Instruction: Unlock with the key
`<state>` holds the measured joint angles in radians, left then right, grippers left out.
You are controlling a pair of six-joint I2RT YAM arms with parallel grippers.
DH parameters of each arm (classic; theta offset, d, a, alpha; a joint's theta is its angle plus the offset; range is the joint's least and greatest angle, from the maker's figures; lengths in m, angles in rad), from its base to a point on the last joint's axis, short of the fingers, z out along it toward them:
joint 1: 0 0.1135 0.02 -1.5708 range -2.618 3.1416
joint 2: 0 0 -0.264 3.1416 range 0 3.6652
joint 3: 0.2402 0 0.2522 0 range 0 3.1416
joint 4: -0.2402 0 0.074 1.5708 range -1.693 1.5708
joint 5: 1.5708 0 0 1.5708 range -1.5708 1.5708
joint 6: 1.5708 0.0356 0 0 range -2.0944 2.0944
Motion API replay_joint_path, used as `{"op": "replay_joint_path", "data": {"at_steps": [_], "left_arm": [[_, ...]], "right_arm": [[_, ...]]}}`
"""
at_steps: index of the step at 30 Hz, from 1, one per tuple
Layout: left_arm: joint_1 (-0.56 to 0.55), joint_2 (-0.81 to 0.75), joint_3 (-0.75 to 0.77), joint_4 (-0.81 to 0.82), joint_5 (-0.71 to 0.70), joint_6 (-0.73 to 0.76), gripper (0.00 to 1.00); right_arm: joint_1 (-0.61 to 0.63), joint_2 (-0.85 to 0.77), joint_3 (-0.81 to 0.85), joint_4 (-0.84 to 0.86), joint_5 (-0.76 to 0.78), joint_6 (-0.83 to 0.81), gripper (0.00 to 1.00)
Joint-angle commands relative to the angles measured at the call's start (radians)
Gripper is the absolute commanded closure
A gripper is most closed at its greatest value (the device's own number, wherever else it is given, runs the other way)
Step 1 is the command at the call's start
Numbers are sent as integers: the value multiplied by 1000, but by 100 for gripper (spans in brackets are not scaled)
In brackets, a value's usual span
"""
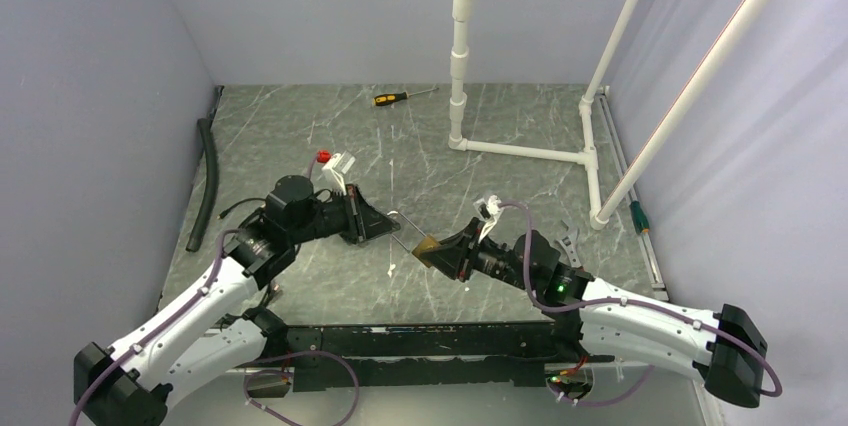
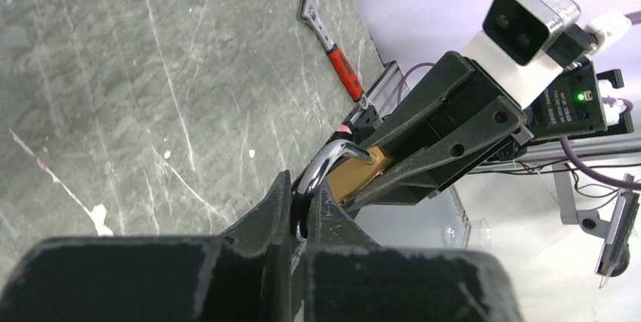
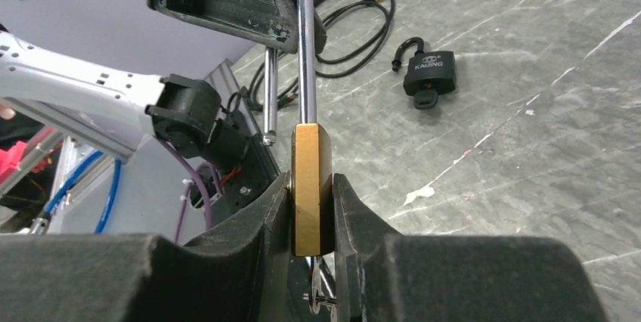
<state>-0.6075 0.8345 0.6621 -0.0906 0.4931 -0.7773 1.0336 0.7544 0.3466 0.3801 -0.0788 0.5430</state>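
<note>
- Padlock [image 3: 311, 156], brass, hangs above the table [image 3: 529, 156], held between my two arms.
- My right pincer [image 3: 312, 186] is clamped on its body, one finger on each flat side.
- My left pincer [image 2: 302, 205] is pinched on the shackle [image 2: 325, 165] at its bend.
- The shackle's short leg stands free beside the body.
- A black lock [image 3: 429, 74] lies on the table, well apart.
</note>
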Motion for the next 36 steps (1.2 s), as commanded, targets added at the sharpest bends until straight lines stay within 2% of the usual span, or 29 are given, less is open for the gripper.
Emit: {"op": "replay_joint_path", "data": {"at_steps": [1, 11, 18, 22, 36], "left_arm": [[0, 3, 87, -175, -90, -5, 100], [0, 20, 28, -176, -95, -25, 99], [0, 39, 15, -153, -105, -14, 80], [0, 60, 5, -123, -85, -13, 65], [0, 106, -60, -78, -112, -4, 63]], "right_arm": [[-4, -10, 60, 6, 119, -48, 100], [0, 140, 73, -32, 257, -40, 100], [14, 213, 84, -31, 280, -50, 100], [28, 245, 102, -58, 316, -65, 100], [73, 346, 183, -164, 420, -129, 100]]}}
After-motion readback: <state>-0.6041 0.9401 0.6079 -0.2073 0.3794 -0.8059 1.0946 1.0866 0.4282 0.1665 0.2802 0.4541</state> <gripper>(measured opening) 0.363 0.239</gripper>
